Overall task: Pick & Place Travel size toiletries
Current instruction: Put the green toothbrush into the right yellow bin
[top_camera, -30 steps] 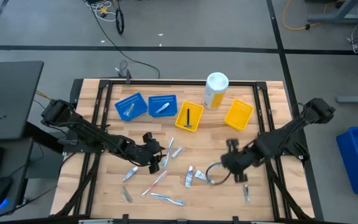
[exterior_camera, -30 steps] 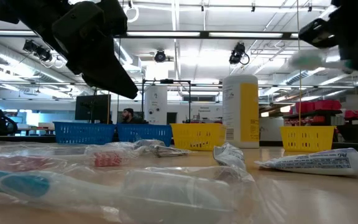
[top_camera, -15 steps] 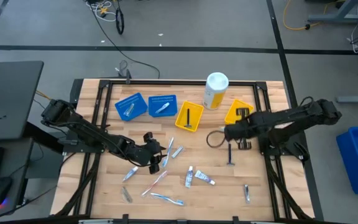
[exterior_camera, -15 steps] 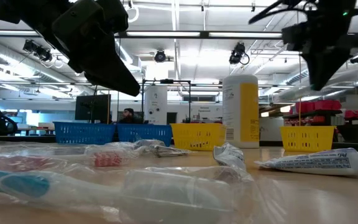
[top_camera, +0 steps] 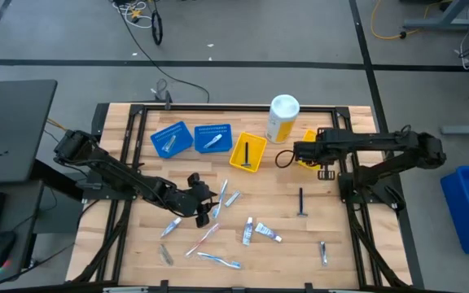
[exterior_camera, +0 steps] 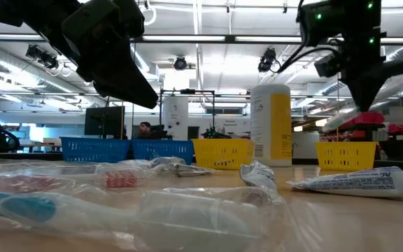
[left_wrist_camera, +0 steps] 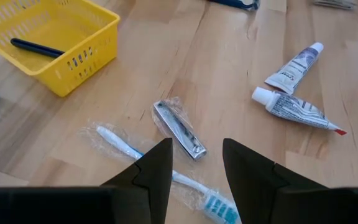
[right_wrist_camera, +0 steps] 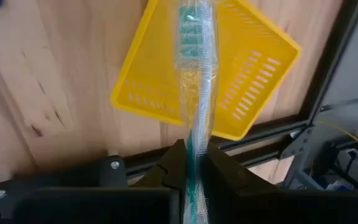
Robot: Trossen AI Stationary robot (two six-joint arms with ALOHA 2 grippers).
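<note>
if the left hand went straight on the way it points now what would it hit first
Most likely the wrapped metal clipper-like item and the wrapped toothbrush, which lie on the table straight ahead of the open left hand. Depth is uncertain, so which comes first is hard to say.
</note>
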